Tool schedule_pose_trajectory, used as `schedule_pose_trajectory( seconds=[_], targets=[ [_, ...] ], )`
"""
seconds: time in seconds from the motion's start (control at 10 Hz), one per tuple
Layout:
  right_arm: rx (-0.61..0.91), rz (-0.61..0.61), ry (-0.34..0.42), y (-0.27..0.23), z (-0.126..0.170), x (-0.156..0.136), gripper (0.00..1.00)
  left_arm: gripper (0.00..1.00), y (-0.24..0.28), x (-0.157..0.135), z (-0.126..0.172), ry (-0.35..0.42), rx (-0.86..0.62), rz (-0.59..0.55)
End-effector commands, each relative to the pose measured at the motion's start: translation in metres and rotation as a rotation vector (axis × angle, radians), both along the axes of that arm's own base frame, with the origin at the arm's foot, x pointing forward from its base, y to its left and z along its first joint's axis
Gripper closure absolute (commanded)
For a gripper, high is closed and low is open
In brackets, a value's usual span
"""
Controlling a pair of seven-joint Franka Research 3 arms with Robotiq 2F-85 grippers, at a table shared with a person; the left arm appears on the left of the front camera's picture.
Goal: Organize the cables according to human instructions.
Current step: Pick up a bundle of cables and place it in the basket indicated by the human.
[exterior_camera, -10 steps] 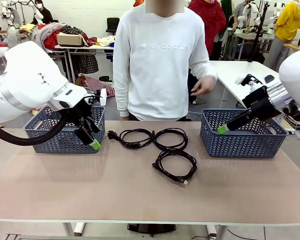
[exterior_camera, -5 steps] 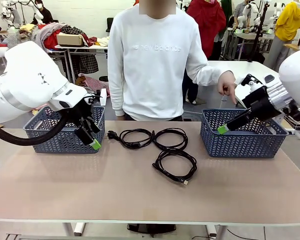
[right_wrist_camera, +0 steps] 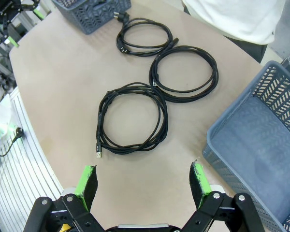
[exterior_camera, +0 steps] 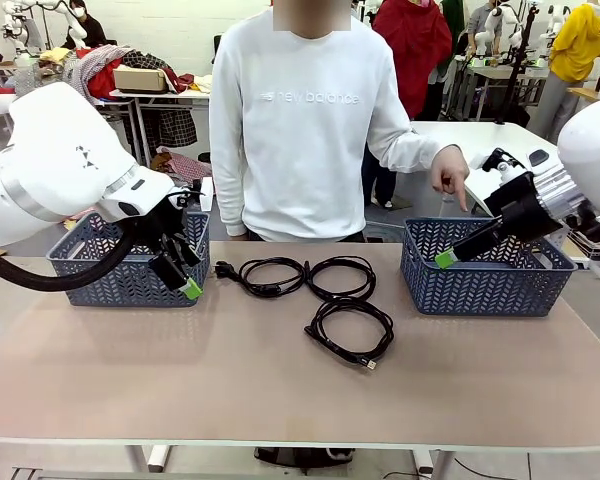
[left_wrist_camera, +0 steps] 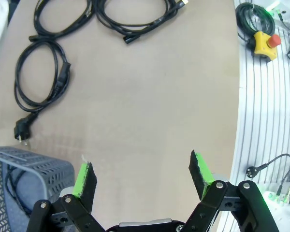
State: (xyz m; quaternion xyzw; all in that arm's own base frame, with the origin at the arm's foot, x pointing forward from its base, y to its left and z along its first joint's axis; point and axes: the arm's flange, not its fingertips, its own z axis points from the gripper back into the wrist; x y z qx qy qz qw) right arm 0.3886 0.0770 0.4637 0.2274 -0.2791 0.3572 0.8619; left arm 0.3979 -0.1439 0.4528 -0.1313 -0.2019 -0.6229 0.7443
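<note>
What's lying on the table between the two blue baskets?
In the front view: a left cable, a middle cable beside it, and a near cable closer to the robot, all coiled.

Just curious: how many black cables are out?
4: left coil, middle coil and front coil on the table; a fourth cable partly hidden inside the left basket.

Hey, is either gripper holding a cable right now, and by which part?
Nothing is held. The left gripper and right gripper are both open and empty; three cables lie loose on the table.
</note>
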Motion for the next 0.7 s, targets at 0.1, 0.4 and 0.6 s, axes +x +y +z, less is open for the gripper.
schedule_pose_trajectory(
  seconds=[0.1,0.4,0.6],
  targets=[
    [0.027,0.021,-0.017,-0.001,-0.001,0.005,0.00,0.00,0.000,0.002,0.001,-0.004,0.011,0.005],
    [-0.056,0.003,0.033,0.024,-0.002,0.004,0.00,0.00,0.000,0.002,0.001,-0.004,0.011,0.005],
    [-0.109,0.022,0.054,0.051,-0.008,0.007,0.00,0.00,0.000,0.002,0.001,-0.004,0.011,0.005]
  ],
)
